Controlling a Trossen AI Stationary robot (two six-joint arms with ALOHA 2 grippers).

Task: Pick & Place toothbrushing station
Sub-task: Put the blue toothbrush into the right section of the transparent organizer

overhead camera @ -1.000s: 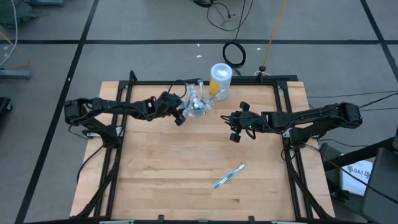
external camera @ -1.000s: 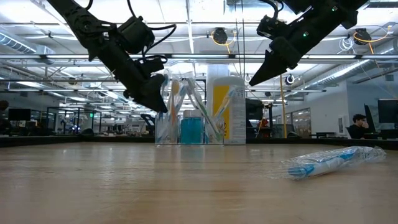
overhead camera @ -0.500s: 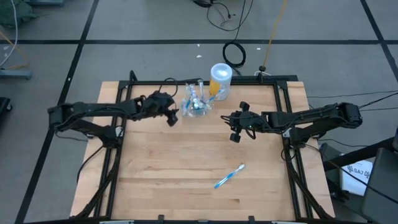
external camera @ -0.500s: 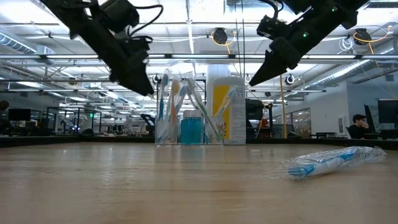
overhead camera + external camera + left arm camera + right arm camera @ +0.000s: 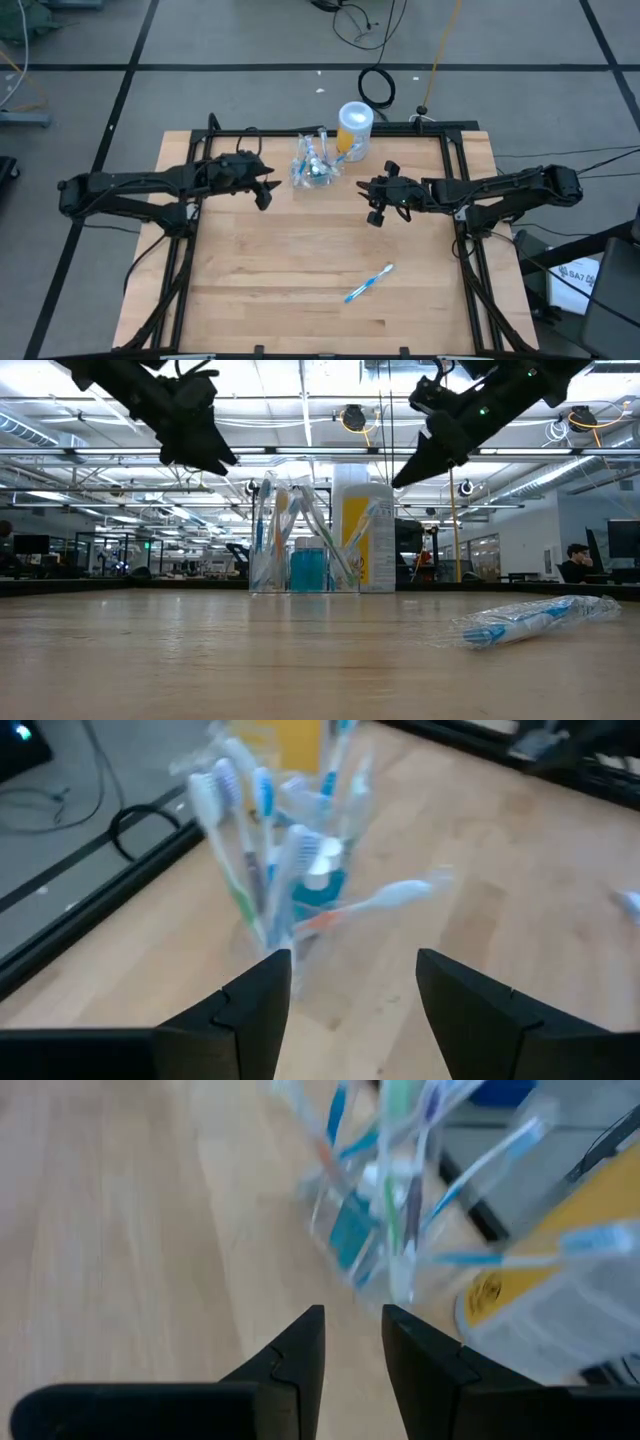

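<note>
The toothbrushing station, a clear plastic cup [image 5: 312,166] filled with several toothbrushes, stands upright on its base near the table's far edge; it also shows in the low view [image 5: 300,550] and the left wrist view [image 5: 290,900]. My left gripper [image 5: 264,190] hangs open to the cup's left and above the table [image 5: 212,458], with nothing between its fingers [image 5: 350,975]. My right gripper [image 5: 376,205] hovers to the cup's right [image 5: 402,475]. Its fingers stand a narrow gap apart [image 5: 352,1325] and are empty.
A taller yellow container with a white-blue lid [image 5: 354,128] stands right behind the cup. A wrapped blue-and-white toothbrush [image 5: 368,284] lies on the wood near the table's front right [image 5: 535,620]. A black frame [image 5: 190,215] runs around the table.
My left gripper has drawn back from the cup's left side toward the table's left edge and has risen. The cup and its toothbrushes stay standing where they were.
</note>
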